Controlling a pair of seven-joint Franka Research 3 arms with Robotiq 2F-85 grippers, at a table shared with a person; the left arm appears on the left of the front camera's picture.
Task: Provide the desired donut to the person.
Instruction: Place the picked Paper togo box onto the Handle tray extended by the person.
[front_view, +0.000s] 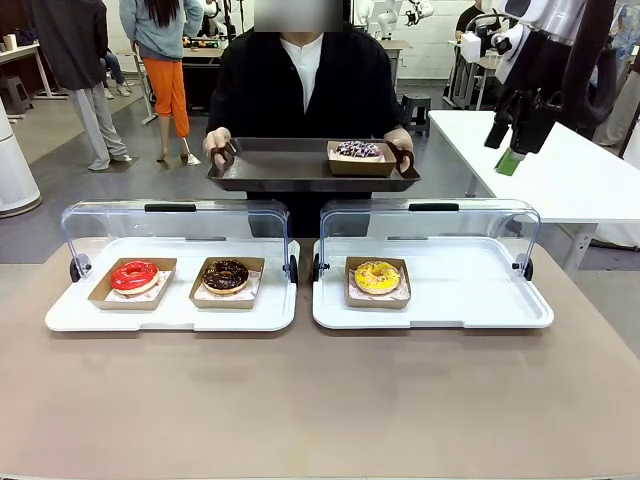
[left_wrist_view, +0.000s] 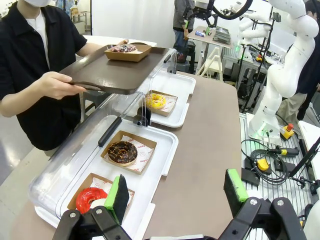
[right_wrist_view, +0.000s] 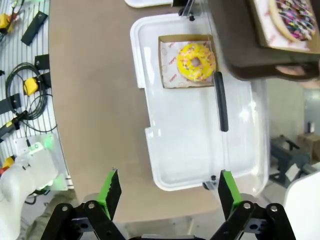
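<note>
Yellow donut near left edge of right tray, rest bare

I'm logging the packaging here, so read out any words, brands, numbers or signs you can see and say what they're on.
No text here is legible enough to quote.
Red print on the paper liner under the yellow donut: too small to read.
Red print on the second paper liner under the chocolate donut: blurred, unreadable.

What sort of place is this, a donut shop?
Likely a robot lab mocked up as a donut counter: donuts in lidded trays, a white robot arm, cabled controllers beside the table.
</note>
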